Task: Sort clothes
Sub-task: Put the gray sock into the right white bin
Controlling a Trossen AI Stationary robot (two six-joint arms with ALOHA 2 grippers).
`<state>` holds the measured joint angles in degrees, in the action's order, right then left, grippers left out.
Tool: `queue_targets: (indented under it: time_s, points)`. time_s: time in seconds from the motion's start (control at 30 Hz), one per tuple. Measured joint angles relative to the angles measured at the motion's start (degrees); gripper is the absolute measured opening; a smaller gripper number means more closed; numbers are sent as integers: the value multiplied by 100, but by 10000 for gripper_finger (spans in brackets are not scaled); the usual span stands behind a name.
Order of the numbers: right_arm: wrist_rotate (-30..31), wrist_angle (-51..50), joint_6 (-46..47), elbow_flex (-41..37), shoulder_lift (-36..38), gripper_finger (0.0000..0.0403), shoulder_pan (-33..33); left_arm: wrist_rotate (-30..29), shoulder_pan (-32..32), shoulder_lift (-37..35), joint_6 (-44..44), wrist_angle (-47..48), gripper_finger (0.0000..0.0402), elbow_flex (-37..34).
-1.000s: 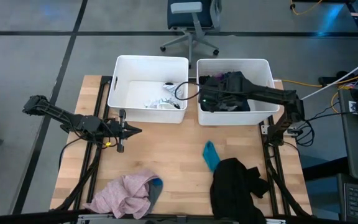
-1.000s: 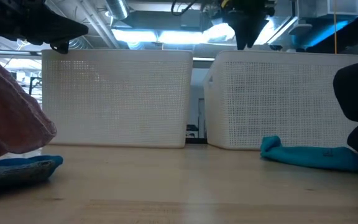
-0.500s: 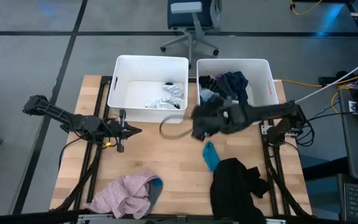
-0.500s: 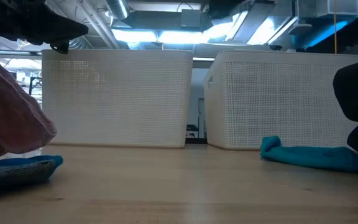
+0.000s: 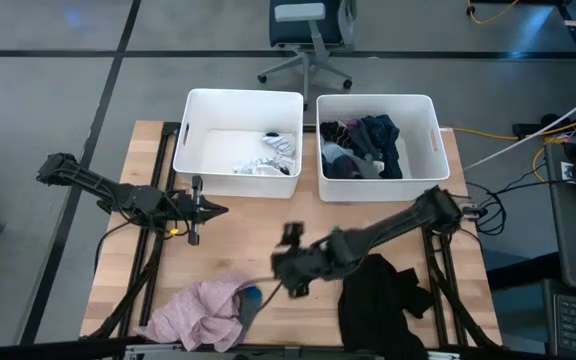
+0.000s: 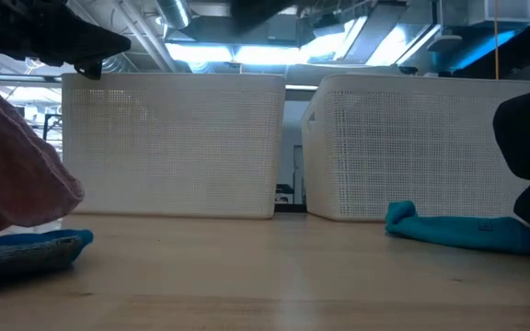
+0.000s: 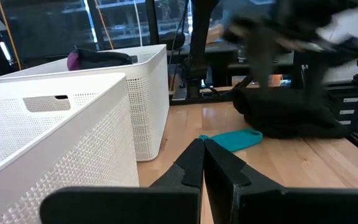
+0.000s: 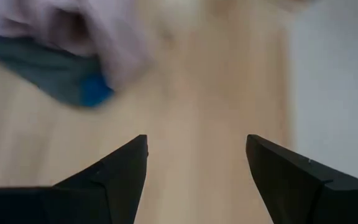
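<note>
High view: pink garment (image 5: pixel 203 310) crumpled over blue-grey cloth (image 5: pixel 249 303); right gripper (image 5: pixel 290 272) beside it, jaws wide, empty; left gripper (image 5: pixel 211 209) closed.

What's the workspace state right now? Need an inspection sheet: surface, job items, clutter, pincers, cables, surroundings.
Surface: light wooden table top, bare in the middle.
Job's things: pink fabric garment over a grey-and-blue piece at the front left; black garment front right; teal sock beside it; dark mixed clothes in the right white plastic tub; a few pale striped pieces in the left white plastic tub.
Clutter: nothing seen.
Grippers: right pincer open, empty, above the table near the pink garment; left pincer shut, empty, waiting at the left.
Cables: black loops at the right arm's base; yellow cable on the floor.
Surroundings: blue office chair behind the tubs.
</note>
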<state>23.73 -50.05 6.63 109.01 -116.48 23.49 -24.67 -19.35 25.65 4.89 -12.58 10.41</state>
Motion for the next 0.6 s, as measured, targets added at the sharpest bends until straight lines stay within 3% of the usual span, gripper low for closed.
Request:
queue_targets:
  time_s: [0.23, 0.6]
  points:
    - [-1242, 1919, -729, -1, -955, 271, 53, 0, -1, 0, 0, -2, 1, 0]
    - [-1996, 2763, -504, -4, -1863, 271, -125, 1, -1, 0, 0, -1, 1, 0]
